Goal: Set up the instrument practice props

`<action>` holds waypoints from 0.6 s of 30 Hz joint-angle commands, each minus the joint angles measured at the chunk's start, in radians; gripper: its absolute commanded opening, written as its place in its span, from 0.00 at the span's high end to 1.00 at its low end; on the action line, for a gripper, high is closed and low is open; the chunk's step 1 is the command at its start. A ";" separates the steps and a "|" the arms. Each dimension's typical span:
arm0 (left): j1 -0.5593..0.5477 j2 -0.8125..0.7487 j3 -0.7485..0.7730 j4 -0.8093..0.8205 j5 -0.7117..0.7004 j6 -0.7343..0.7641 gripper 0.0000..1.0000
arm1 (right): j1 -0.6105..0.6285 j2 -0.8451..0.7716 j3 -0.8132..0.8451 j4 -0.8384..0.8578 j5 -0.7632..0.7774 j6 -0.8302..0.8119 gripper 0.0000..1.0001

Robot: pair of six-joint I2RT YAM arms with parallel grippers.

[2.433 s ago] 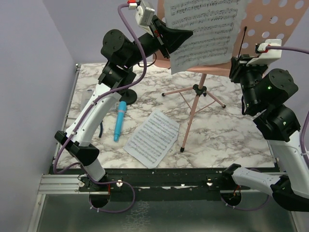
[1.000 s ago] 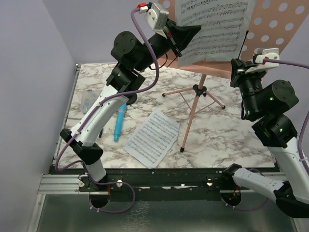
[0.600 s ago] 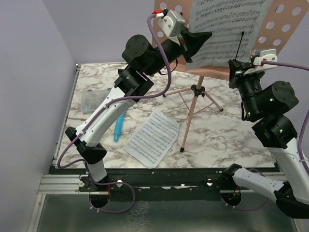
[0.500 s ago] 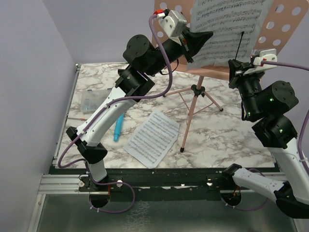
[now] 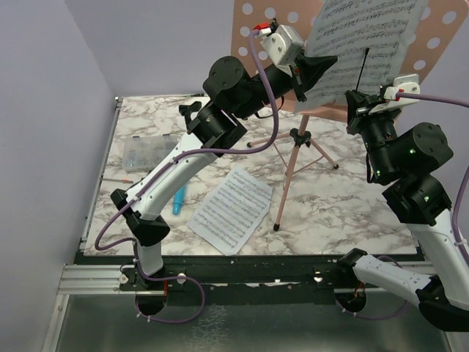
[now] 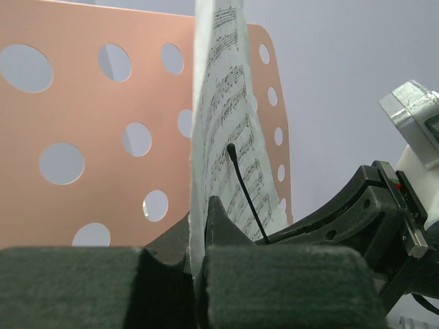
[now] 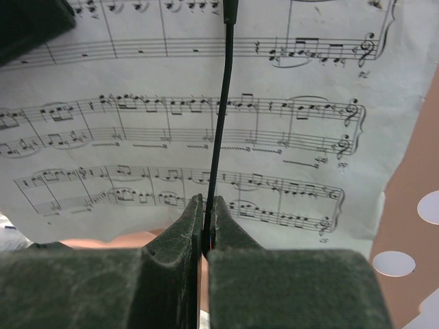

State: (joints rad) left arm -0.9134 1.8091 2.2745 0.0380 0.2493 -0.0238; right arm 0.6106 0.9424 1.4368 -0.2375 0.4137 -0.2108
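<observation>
Stand (image 6: 82,110) panel pink, round-hole pattern. Both sheets white with black notation: held sheet (image 5: 366,37), lying sheet (image 5: 231,209). Microphone (image 5: 178,199) blue. Rod (image 7: 218,123) black. Surface (image 5: 344,198) grey-veined white marble.

Bright even light, soft shadows, sharp

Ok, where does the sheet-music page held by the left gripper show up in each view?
Top external: held page at top right, against the pink stand, left gripper at its lower left edge.
Left wrist: held page at centre, nearly edge-on, rising from between the fingers.
Right wrist: held page face-on, filling most of the frame.
Shared landmark: the thin black rod crossing it, pinched by the right gripper.
</observation>
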 commanded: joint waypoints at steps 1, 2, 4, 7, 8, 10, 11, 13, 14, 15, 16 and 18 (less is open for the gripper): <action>-0.014 0.022 0.040 -0.012 -0.011 0.019 1.00 | 0.006 -0.003 0.000 -0.013 -0.039 0.007 0.99; -0.017 0.024 0.040 -0.012 -0.013 0.019 1.00 | 0.006 -0.003 -0.001 -0.014 -0.039 0.008 0.99; -0.021 0.028 0.042 -0.012 -0.015 0.019 1.00 | 0.006 -0.005 -0.001 -0.013 -0.042 0.010 0.99; -0.023 0.031 0.043 -0.012 -0.019 0.045 0.96 | 0.006 -0.004 -0.001 -0.014 -0.043 0.011 0.99; -0.024 0.033 0.043 -0.013 -0.020 0.047 0.92 | 0.006 -0.004 -0.003 -0.015 -0.042 0.011 0.99; -0.024 0.032 0.042 -0.012 -0.020 0.050 0.90 | 0.006 -0.005 -0.003 -0.015 -0.045 0.013 0.99; -0.024 0.033 0.042 -0.012 -0.021 0.051 0.88 | 0.006 -0.005 -0.003 -0.016 -0.047 0.014 0.99; -0.024 0.031 0.038 -0.013 -0.025 0.052 0.80 | 0.006 -0.005 -0.003 -0.017 -0.047 0.014 0.99; -0.024 0.028 0.036 -0.012 -0.030 0.054 0.79 | 0.006 -0.006 -0.003 -0.017 -0.047 0.014 0.99; -0.024 0.026 0.032 -0.013 -0.037 0.056 0.78 | 0.006 -0.007 -0.003 -0.017 -0.047 0.014 0.99; -0.024 0.022 0.028 -0.013 -0.043 0.058 0.78 | 0.006 -0.007 -0.003 -0.017 -0.046 0.014 0.99; -0.024 0.013 0.016 -0.013 -0.058 0.066 0.76 | 0.006 -0.006 -0.004 -0.017 -0.046 0.014 0.99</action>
State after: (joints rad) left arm -0.9310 1.8343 2.2829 0.0269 0.2379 0.0185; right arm 0.6106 0.9421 1.4368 -0.2386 0.4042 -0.2104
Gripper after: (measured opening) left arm 0.224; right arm 0.034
